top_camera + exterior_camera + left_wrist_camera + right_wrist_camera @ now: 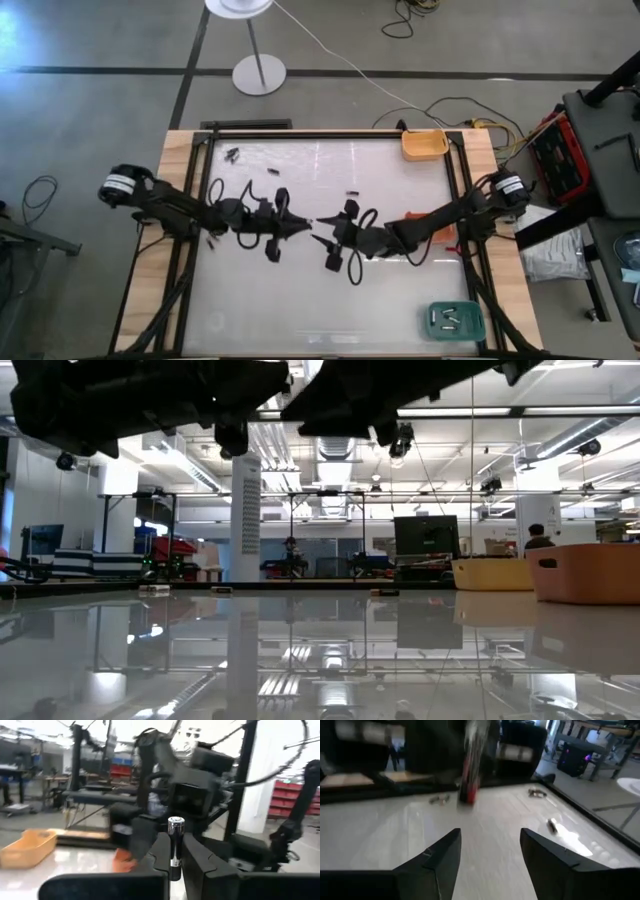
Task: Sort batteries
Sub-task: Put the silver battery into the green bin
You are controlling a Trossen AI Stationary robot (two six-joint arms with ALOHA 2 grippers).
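One battery (175, 827), dark with a silvery top, stands upright in my left gripper (175, 851), which is shut on it above the middle of the table (303, 227). Facing it from the right, my right gripper (490, 851) is open with nothing between its fingers (322, 243). In the right wrist view the held battery (470, 775) shows a short way ahead of the open fingers. Loose batteries (232, 155) (352, 190) lie flat on the table's far part. More batteries (448, 318) lie in the green tray (478, 322). My left gripper pinches the battery's lower half (174, 860) between its two fingers. The fingers come about level from the table's left and lie across the battery. The battery stands upright, silvery end up, lifted clear of the table.
An orange tray (425, 146) stands at the far right corner, and something orange (446, 236) shows under my right arm. The green tray is at the near right corner. A lamp stand (259, 74) and cables lie on the floor beyond the table.
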